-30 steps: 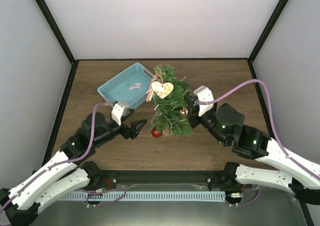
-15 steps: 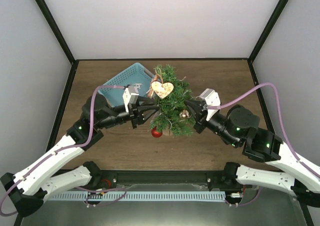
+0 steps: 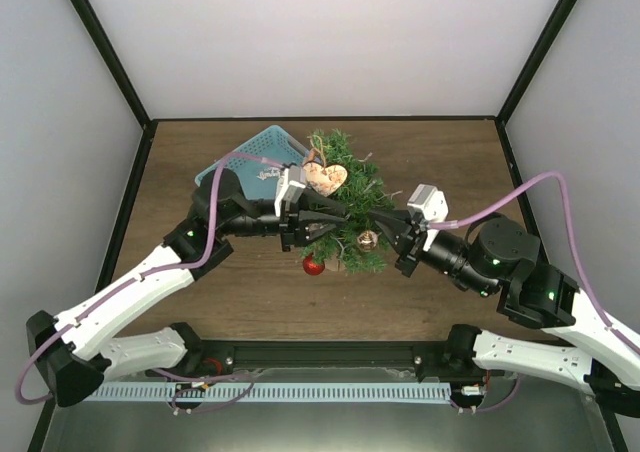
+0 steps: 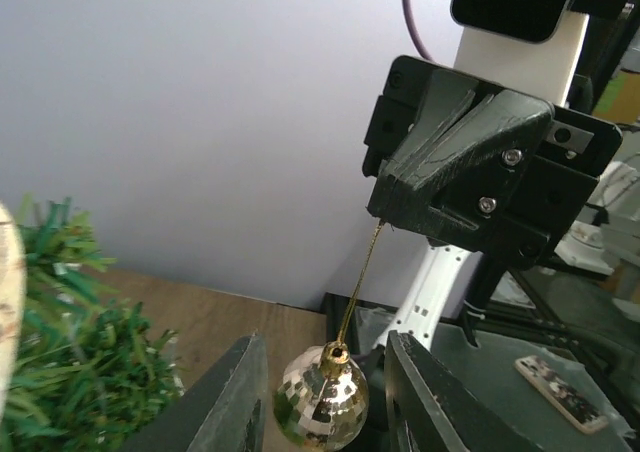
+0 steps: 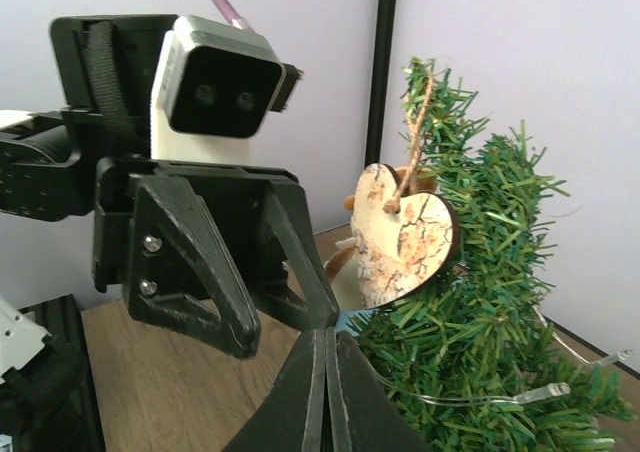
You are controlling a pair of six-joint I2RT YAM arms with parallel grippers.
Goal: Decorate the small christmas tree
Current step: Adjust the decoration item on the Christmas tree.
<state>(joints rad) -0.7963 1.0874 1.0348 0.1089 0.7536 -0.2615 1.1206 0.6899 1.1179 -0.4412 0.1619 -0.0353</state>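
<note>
The small christmas tree [image 3: 345, 187] stands mid-table with a wooden heart [image 3: 325, 179] near its top and a red ball [image 3: 314, 265] at its near side. My right gripper [image 3: 392, 234] is shut on the gold string of a mirrored gold ball [image 3: 368, 239] that hangs at the tree's near-right side. In the left wrist view this ball [image 4: 322, 397] dangles between the fingers of my left gripper [image 4: 325, 337], which is open narrowly, with thin gaps on both sides. The right wrist view shows its own shut gripper [image 5: 328, 334], the heart [image 5: 405, 234] and the left gripper [image 5: 283, 332] facing it.
A light-blue basket [image 3: 262, 137] sits behind the left arm, left of the tree, with small pale items inside. A thin light wire [image 5: 500, 397] runs through the branches. Black frame posts stand at the table's corners, and grey walls close it in.
My left arm has reached right to the tree's front and its jaws have narrowed. My right gripper has drawn back toward the near right, carrying the gold ball higher.
</note>
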